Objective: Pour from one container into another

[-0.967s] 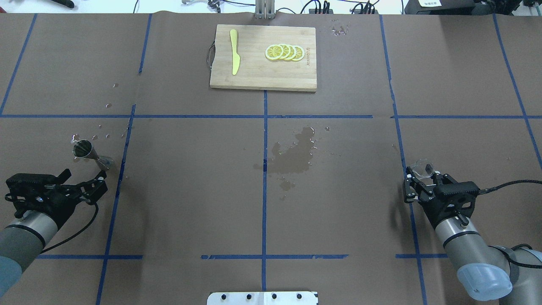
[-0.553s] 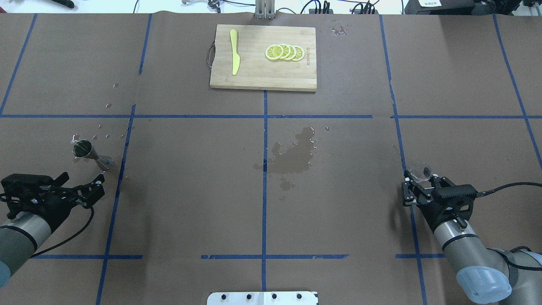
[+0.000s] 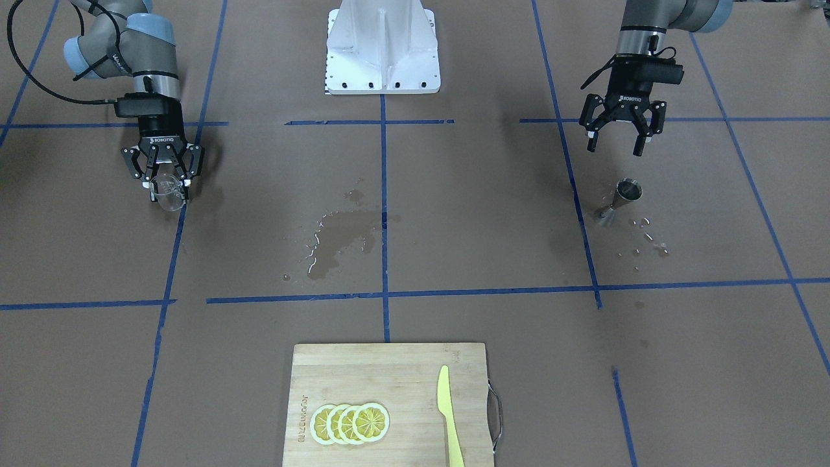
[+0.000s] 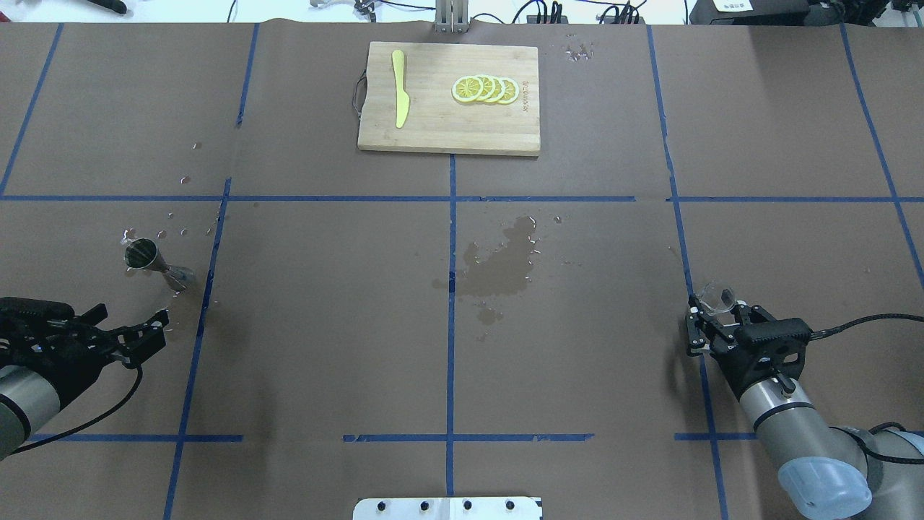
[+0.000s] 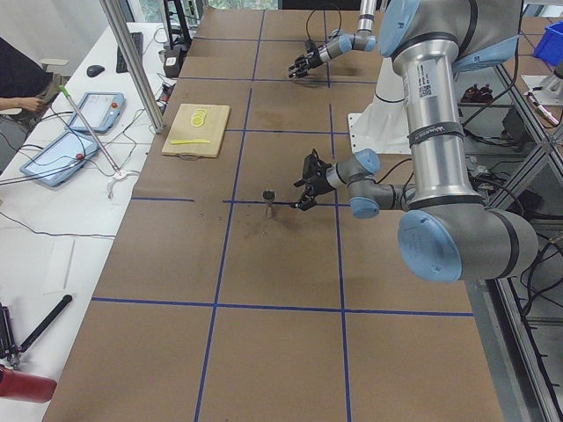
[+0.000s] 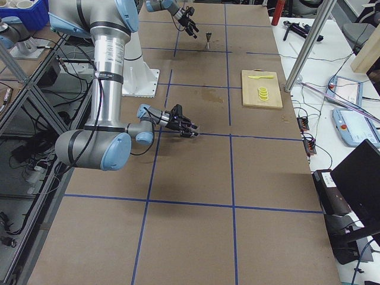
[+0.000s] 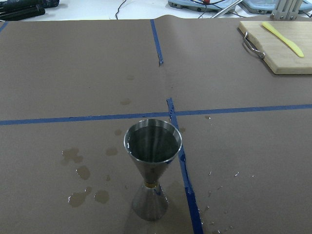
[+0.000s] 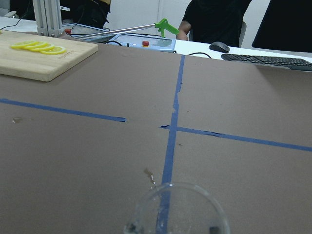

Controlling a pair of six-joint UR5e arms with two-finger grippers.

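The jigger (image 4: 159, 263) stands upright on the brown paper-covered table (image 4: 325, 325) in the left-centre of the overhead view, just left of a blue tape line (image 4: 209, 274); small droplets (image 4: 173, 232) lie on the paper around it. The left gripper (image 3: 615, 146) sits near the jigger but apart from it, below it in the overhead view and above it in the front-facing view; its fingers are spread wide and hold nothing. In the left wrist view the jigger (image 7: 152, 170) occupies the lower centre of the frame with its wider cone uppermost; whether it contains liquid cannot be told. The clear cup (image 4: 719, 295) is at the lower right of the overhead view, and the fingers of the right gripper (image 4: 715, 309) are clamped on its sides; in the front-facing view the cup (image 3: 167, 193) appears at the left-centre, at the fingertips and tilted with its rim toward that camera. The right wrist view shows the rim of the cup (image 8: 181, 209) at the bottom edge of the frame, over a blue tape line. A dark wet patch (image 4: 502, 263) marks the paper near the centre of the overhead view. A wooden cutting board (image 4: 447, 133) lies at the top centre; it carries overlapping lemon slices (image 4: 485, 89) on its right half and a yellow knife (image 4: 399, 97) on its left half.
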